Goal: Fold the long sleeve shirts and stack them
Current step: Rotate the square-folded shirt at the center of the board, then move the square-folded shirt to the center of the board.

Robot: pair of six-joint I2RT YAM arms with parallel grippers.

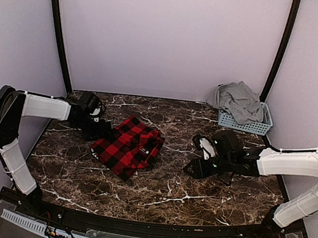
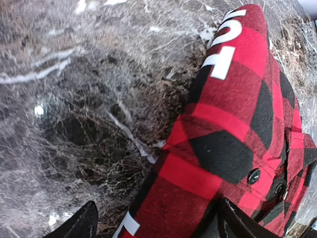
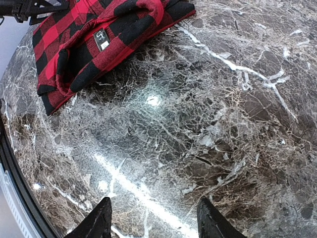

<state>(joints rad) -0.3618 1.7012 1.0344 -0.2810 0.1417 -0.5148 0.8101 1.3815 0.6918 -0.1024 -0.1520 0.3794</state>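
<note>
A folded red-and-black checked shirt with white letters lies on the marble table left of centre. My left gripper is at its left edge. In the left wrist view the gripper is open, its jaws wide apart, and the shirt's edge lies between them. My right gripper is to the right of the shirt, apart from it. In the right wrist view it is open and empty over bare marble, with the shirt at the top left. A plain grey shirt is heaped in the basket.
A pale blue slatted basket stands at the back right corner against the wall. Dark marble table is ringed by pale walls and two black uprights. The table's near edge has a black rail.
</note>
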